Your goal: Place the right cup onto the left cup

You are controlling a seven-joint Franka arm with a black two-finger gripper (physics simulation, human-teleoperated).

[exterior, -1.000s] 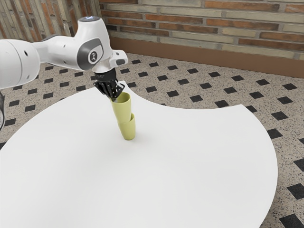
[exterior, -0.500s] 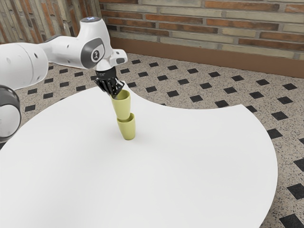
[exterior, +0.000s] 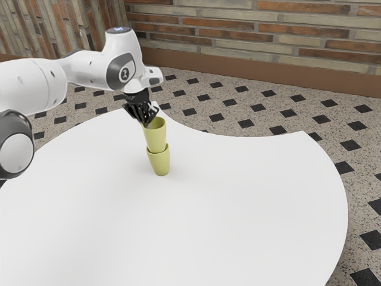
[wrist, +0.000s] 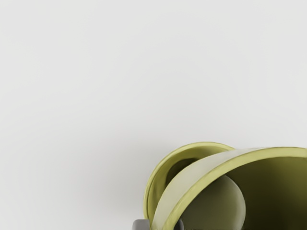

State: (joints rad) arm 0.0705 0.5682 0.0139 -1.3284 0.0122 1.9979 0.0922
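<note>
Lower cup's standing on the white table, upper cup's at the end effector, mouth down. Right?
Not quite: the upper cup is mouth up, not mouth down. The exterior view shows its open rim on top, and the wrist view looks into it. The rest holds: it's at the end effector, and the lower cup stands on the white table.

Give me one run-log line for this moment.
gripper: shut on upper cup | lower cup: beneath, upright on table | full seating: unclear
</note>
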